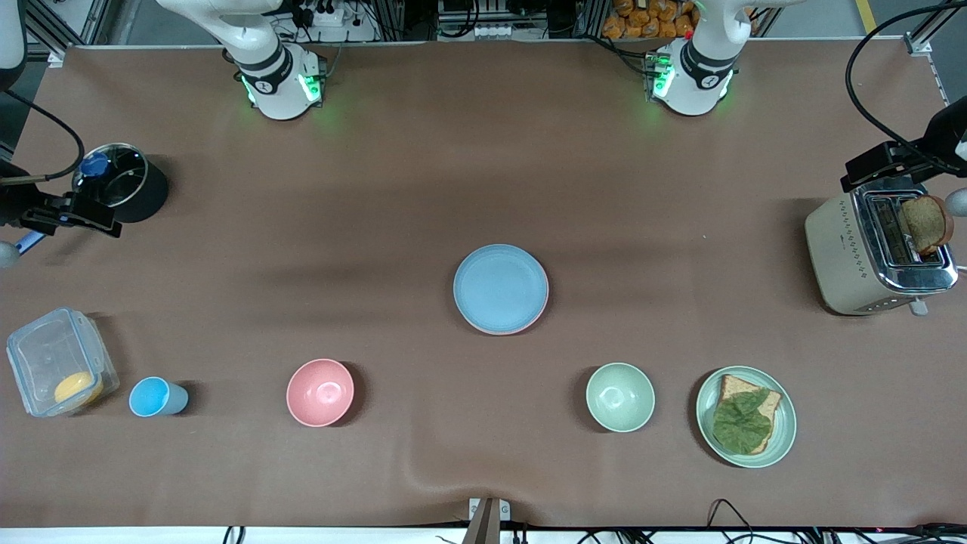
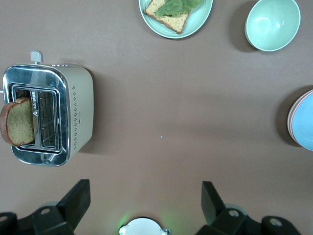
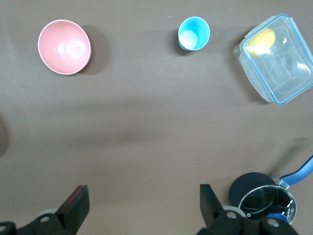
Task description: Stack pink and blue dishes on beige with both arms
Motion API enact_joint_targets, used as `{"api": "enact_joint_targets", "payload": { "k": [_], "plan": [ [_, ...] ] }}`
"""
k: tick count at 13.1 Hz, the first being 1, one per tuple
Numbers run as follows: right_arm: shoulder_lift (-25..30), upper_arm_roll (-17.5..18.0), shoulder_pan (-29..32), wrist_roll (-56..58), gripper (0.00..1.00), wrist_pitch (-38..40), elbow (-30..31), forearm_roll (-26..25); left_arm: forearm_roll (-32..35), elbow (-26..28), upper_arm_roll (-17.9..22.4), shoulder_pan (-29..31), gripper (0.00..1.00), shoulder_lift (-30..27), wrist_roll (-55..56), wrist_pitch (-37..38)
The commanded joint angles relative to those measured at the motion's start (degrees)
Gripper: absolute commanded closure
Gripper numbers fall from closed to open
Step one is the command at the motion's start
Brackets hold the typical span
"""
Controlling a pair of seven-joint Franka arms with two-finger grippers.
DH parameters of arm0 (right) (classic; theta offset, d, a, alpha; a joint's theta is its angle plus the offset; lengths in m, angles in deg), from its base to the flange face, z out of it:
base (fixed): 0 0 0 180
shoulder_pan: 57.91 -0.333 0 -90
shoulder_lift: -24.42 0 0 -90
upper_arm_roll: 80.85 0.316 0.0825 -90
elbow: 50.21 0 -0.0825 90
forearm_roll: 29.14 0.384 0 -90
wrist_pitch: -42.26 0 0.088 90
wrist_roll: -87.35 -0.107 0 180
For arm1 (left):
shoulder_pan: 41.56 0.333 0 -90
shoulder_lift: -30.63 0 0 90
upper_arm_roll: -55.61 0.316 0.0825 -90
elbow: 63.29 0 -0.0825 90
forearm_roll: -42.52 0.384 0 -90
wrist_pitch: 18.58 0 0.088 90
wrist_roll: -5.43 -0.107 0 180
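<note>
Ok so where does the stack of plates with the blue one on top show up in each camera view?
Front view: the blue plate tops the stack at mid-table, a pink rim showing under it.
Left wrist view: only part of the stack shows, cut by the picture's edge.
Right wrist view: not in it.
Shared landmark: the green bowl, nearer the front camera than the stack, shows in the front and left wrist views.

You only get the blue plate point(image 1: 500, 287) in full; a thin pink rim point(image 1: 495, 330) peeks out under it, and whether a beige one sits beneath is hidden. In your left wrist view the stack point(image 2: 302, 121) is cut by the frame edge. Both arms' upper links run out of the front view.
</note>
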Motion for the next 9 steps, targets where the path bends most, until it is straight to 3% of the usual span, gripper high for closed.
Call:
{"api": "enact_joint_targets", "payload": {
  "k": [1, 9],
  "plan": [
    [1.1, 0.3, 0.0, -0.8, 0.00, -0.7, 1.2, -0.3, -0.4, 0.3, 0.5, -0.6, 0.00, -0.6, -0.7, 0.4],
    [1.1, 0.4, -0.2, -0.8, 0.00, -0.6, 1.2, -0.3, -0.4, -0.8, 0.5, -0.9, 0.00, -0.5, -0.2, 0.4]
  ]
}}
